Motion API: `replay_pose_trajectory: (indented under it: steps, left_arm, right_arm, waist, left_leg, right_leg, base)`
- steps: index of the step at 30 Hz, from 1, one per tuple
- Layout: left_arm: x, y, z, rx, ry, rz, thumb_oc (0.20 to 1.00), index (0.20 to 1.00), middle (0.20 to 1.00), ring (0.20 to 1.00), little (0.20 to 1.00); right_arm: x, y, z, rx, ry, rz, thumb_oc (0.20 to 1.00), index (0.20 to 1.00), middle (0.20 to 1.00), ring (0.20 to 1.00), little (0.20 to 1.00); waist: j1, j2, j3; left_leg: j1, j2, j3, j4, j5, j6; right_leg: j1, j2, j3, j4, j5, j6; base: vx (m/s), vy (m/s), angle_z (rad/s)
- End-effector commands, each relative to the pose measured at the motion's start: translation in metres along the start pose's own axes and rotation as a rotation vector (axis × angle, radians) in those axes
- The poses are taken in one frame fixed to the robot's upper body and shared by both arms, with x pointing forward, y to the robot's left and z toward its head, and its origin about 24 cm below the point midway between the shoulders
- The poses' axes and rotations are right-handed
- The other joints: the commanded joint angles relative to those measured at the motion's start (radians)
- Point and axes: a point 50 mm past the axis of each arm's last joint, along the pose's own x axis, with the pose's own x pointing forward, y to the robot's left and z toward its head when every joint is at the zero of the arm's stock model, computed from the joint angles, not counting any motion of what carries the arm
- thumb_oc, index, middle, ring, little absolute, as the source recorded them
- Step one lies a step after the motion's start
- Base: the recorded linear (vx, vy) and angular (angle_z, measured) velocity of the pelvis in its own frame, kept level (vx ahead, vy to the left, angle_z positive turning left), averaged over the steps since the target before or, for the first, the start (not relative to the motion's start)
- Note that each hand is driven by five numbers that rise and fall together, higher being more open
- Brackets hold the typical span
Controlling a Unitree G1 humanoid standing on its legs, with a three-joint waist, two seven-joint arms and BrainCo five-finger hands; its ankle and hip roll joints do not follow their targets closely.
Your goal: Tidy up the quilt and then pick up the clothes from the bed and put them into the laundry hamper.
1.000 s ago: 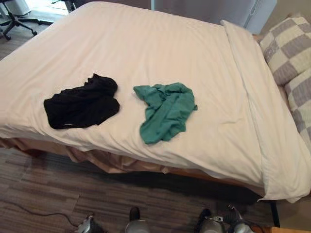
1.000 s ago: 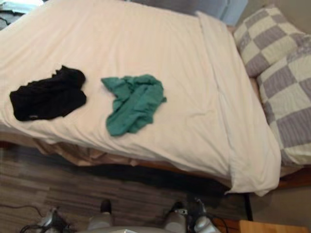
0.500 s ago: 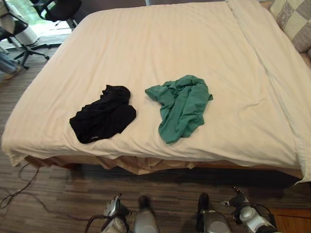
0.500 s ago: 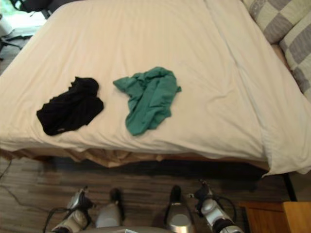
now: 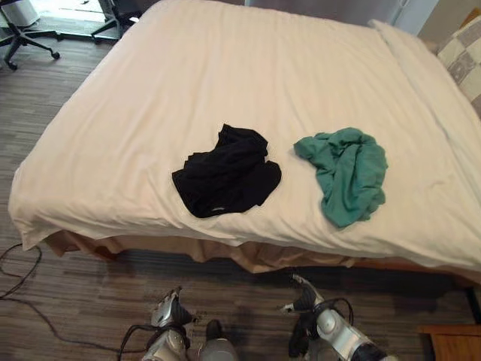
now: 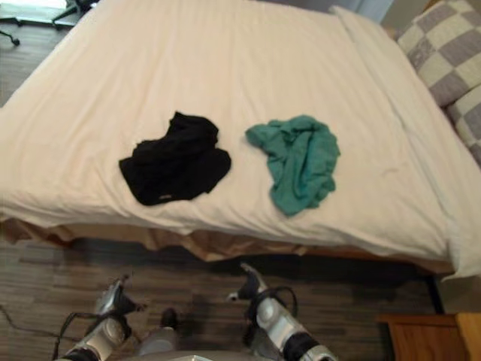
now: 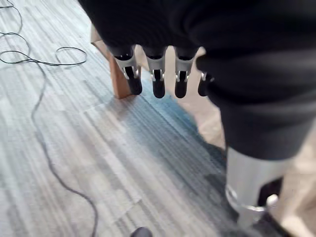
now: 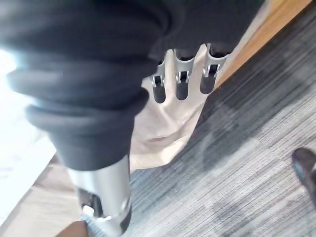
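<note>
A cream quilt (image 5: pixel 225 75) lies spread flat over the bed. On its near part rest a crumpled black garment (image 5: pixel 227 173) and, to its right, a crumpled green garment (image 5: pixel 347 174), a short gap between them. My left hand (image 5: pixel 170 314) hangs low over the floor in front of the bed, below the black garment, and its fingers (image 7: pixel 158 81) are straight and hold nothing. My right hand (image 5: pixel 312 307) hangs beside it below the green garment. The right hand's fingers (image 8: pixel 181 85) are relaxed and empty, close to the quilt's hanging edge.
Checked pillows (image 6: pixel 447 53) lie at the bed's right end. A tan sheet (image 5: pixel 255 256) droops under the quilt's near edge. An office chair (image 5: pixel 22 22) stands at the far left, a wooden piece of furniture (image 5: pixel 451 342) at the near right. A wooden bed leg (image 7: pixel 118 81) stands near my left hand.
The camera has swung, so the bed and both garments sit further right in the picture; they lie as before on the quilt. Both hands stay low and empty.
</note>
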Motion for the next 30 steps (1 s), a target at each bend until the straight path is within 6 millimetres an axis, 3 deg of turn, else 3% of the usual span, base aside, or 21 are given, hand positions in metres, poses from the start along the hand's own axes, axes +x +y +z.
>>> replay_pose_trajectory:
  steps: [1,2,3,5,6,7,8,9,11,16,17,18,20,21,22,25,26,27,28,29,30]
  left_arm:
    - [0.002,-0.003,-0.009,0.075,0.057,-0.017,1.0,1.0,1.0,1.0,1.0]
    - [0.0,-0.006,-0.015,0.043,0.097,-0.023,1.0,1.0,1.0,1.0,1.0]
    - [0.0,-0.006,-0.015,0.043,0.096,-0.022,1.0,1.0,1.0,1.0,1.0]
    - [-0.014,-0.021,-0.045,-0.043,0.227,-0.053,1.0,1.0,1.0,1.0,1.0]
    - [-0.014,-0.02,-0.045,-0.043,0.226,-0.053,1.0,1.0,1.0,1.0,1.0]
    - [-0.017,-0.022,-0.053,-0.046,0.252,-0.061,1.0,1.0,1.0,1.0,1.0]
    - [-0.018,-0.019,-0.059,-0.042,0.284,-0.053,1.0,1.0,1.0,1.0,1.0]
    - [-0.018,-0.019,-0.059,-0.042,0.284,-0.052,1.0,1.0,1.0,1.0,1.0]
    - [-0.027,-0.022,-0.081,-0.091,0.373,-0.057,1.0,1.0,1.0,1.0,1.0]
    - [-0.027,0.003,-0.102,-0.227,0.456,0.053,1.0,1.0,1.0,1.0,1.0]
    - [-0.029,0.028,-0.118,-0.3,0.477,0.156,1.0,1.0,1.0,1.0,1.0]
    - [-0.029,0.028,-0.118,-0.299,0.477,0.156,1.0,1.0,1.0,1.0,1.0]
    - [-0.022,0.109,-0.116,-0.358,0.32,0.441,1.0,1.0,1.0,1.0,1.0]
    - [-0.022,0.109,-0.116,-0.357,0.321,0.441,1.0,1.0,1.0,1.0,1.0]
    - [-0.024,0.131,-0.109,-0.358,0.248,0.522,1.0,1.0,1.0,1.0,1.0]
    - [-0.039,0.204,-0.066,-0.342,-0.063,0.772,1.0,1.0,1.0,1.0,1.0]
    - [-0.057,0.245,-0.032,-0.306,-0.265,0.889,1.0,1.0,1.0,1.0,1.0]
    - [-0.057,0.245,-0.032,-0.307,-0.265,0.889,1.0,1.0,1.0,1.0,1.0]
    - [-0.071,0.268,-0.005,-0.245,-0.412,0.941,1.0,1.0,1.0,1.0,1.0]
    - [-0.071,0.268,-0.005,-0.246,-0.412,0.942,1.0,1.0,1.0,1.0,1.0]
    - [-0.076,0.277,0.014,-0.206,-0.489,0.959,1.0,1.0,1.0,1.0,1.0]
  right_arm:
    - [0.003,-0.031,-0.028,0.044,0.134,-0.119,1.0,1.0,1.0,1.0,1.0]
    - [0.001,-0.034,-0.037,0.06,0.178,-0.135,1.0,1.0,1.0,1.0,1.0]
    - [0.001,-0.034,-0.037,0.06,0.178,-0.136,1.0,1.0,1.0,1.0,1.0]
    - [-0.01,-0.046,-0.072,0.127,0.326,-0.202,1.0,1.0,1.0,1.0,1.0]
    - [-0.01,-0.046,-0.072,0.128,0.325,-0.202,1.0,1.0,1.0,1.0,1.0]
    - [-0.016,-0.061,-0.087,0.164,0.37,-0.263,1.0,1.0,1.0,1.0,1.0]
    - [-0.02,-0.071,-0.096,0.17,0.403,-0.294,1.0,1.0,1.0,1.0,1.0]
    - [-0.02,-0.071,-0.096,0.17,0.402,-0.294,1.0,1.0,1.0,1.0,1.0]
    - [-0.03,-0.075,-0.111,0.222,0.44,-0.327,1.0,1.0,1.0,1.0,1.0]
    - [-0.049,-0.095,-0.133,0.419,0.494,-0.491,1.0,1.0,1.0,1.0,1.0]
    - [-0.065,-0.119,-0.142,0.486,0.457,-0.629,1.0,1.0,1.0,1.0,1.0]
    - [-0.065,-0.119,-0.142,0.486,0.458,-0.628,1.0,1.0,1.0,1.0,1.0]
    - [-0.09,-0.169,-0.135,0.428,0.316,-0.815,1.0,1.0,1.0,1.0,1.0]
    - [-0.091,-0.169,-0.135,0.429,0.316,-0.815,1.0,1.0,1.0,1.0,1.0]
    - [-0.099,-0.181,-0.132,0.381,0.274,-0.85,1.0,1.0,1.0,1.0,1.0]
    - [-0.12,-0.231,-0.1,0.109,0.096,-0.921,1.0,1.0,1.0,1.0,1.0]
    - [-0.132,-0.262,-0.067,-0.061,-0.036,-0.958,1.0,1.0,1.0,1.0,1.0]
    - [-0.132,-0.262,-0.067,-0.061,-0.036,-0.958,1.0,1.0,1.0,1.0,1.0]
    - [-0.142,-0.281,-0.04,-0.2,-0.132,-0.975,1.0,1.0,1.0,1.0,1.0]
    - [-0.142,-0.281,-0.04,-0.2,-0.132,-0.976,1.0,1.0,1.0,1.0,1.0]
    - [-0.144,-0.289,-0.024,-0.267,-0.179,-0.98,1.0,1.0,1.0,1.0,1.0]
  waist:
    - [-0.01,-0.011,0.042]
    - [-0.018,-0.001,0.037]
    - [-0.018,-0.002,0.033]
    - [-0.031,0.028,0.019]
    - [-0.032,0.027,0.016]
    - [-0.036,0.033,0.039]
    - [-0.027,0.034,0.055]
    - [-0.029,0.033,0.052]
    - [-0.037,0.066,0.028]
    - [-0.055,0.06,-0.016]
    - [-0.067,0.058,-0.044]
    - [-0.068,0.057,-0.047]
    - [-0.073,0.053,-0.062]
    - [-0.073,0.052,-0.064]
    - [-0.074,0.051,-0.063]
    - [-0.066,0.041,-0.057]
    - [-0.058,0.033,-0.053]
    - [-0.059,0.033,-0.054]
    - [-0.056,0.029,-0.051]
    - [-0.056,0.028,-0.052]
    - [-0.055,0.025,-0.052]
  left_leg:
    - [-0.053,-0.035,-0.027,0.035,-0.06,-0.033]
    - [-0.057,-0.035,-0.022,0.04,-0.06,-0.033]
    - [-0.062,-0.036,-0.022,0.04,-0.058,-0.032]
    - [-0.063,-0.049,0.008,0.142,-0.112,-0.022]
    - [-0.068,-0.05,0.007,0.143,-0.11,-0.021]
    - [-0.164,-0.062,-0.015,0.359,-0.104,-0.051]
    - [-0.205,-0.075,-0.059,0.42,-0.07,-0.082]
    - [-0.209,-0.077,-0.06,0.418,-0.067,-0.082]
    - [-0.133,-0.048,-0.066,0.172,-0.067,-0.054]
    - [-0.069,-0.019,-0.047,0.059,-0.029,-0.041]
    - [-0.019,-0.017,-0.026,-0.007,-0.021,-0.045]
    - [-0.022,-0.018,-0.026,-0.009,-0.019,-0.045]
    - [0.024,-0.018,-0.024,-0.038,-0.024,-0.043]
    - [0.021,-0.019,-0.024,-0.038,-0.022,-0.042]
    - [0.026,-0.02,-0.025,-0.038,-0.025,-0.041]
    - [0.039,-0.022,-0.026,-0.039,-0.037,-0.041]
    - [0.038,-0.022,-0.027,-0.037,-0.044,-0.043]
    - [0.034,-0.023,-0.027,-0.036,-0.04,-0.042]
    - [0.04,-0.022,-0.028,-0.037,-0.048,-0.044]
    - [0.036,-0.023,-0.028,-0.037,-0.044,-0.043]
    - [0.035,-0.022,-0.026,-0.039,-0.045,-0.045]
  right_leg:
    - [0.081,-0.046,0.039,-0.194,-0.001,0.028]
    - [0.079,-0.032,0.073,-0.207,0.001,0.031]
    - [0.075,-0.033,0.073,-0.209,0.004,0.031]
    - [0.102,-0.062,0.046,-0.23,0.0,0.028]
    - [0.099,-0.063,0.045,-0.232,0.002,0.028]
    - [0.126,-0.058,0.074,-0.252,-0.014,0.002]
    - [0.137,-0.051,0.078,-0.26,-0.021,-0.006]
    - [0.134,-0.053,0.076,-0.26,-0.019,-0.005]
    - [0.156,-0.027,0.093,-0.268,-0.027,0.006]
    - [0.187,-0.041,0.088,-0.292,-0.002,0.025]
    - [0.201,-0.052,0.077,-0.3,0.008,0.039]
    - [0.199,-0.052,0.077,-0.302,0.01,0.039]
    - [0.215,-0.063,0.08,-0.305,0.02,0.055]
    - [0.212,-0.063,0.08,-0.306,0.022,0.054]
    - [0.214,-0.066,0.081,-0.306,0.022,0.058]
    - [0.217,-0.074,0.081,-0.305,0.024,0.071]
    - [0.213,-0.08,0.08,-0.304,0.027,0.078]
    - [0.21,-0.081,0.08,-0.305,0.031,0.077]
    - [0.211,-0.082,0.08,-0.305,0.029,0.082]
    - [0.208,-0.083,0.081,-0.307,0.033,0.081]
    - [0.204,-0.085,0.08,-0.308,0.035,0.083]
  base:
    - [0.02,0.119,0.35]
    - [0.02,0.038,0.17]
    - [0.05,0.018,-0.01]
    - [0.12,0.026,-0.31]
    - [0.07,0.001,-0.36]
    - [-0.04,-0.008,-0.21]
    - [-0.03,-0.008,-0.12]
    - [0.03,0.102,0.05]
    - [0.11,0.165,-0.31]
    - [0.12,0.072,-0.23]
    - [0.19,0.074,-0.11]
    - [0.24,0.091,0.02]
    - [0.14,0.068,0.19]
    - [0.05,0.038,0.1]
    - [0.03,0.031,0.07]
    - [0.04,0.035,0.05]
    - [0.0,0.014,0.05]
    - [0.01,0.011,0.05]
    - [0.0,0.0,0.0]
    - [0.02,0.003,-0.06]
    - [0.01,-0.009,-0.05]
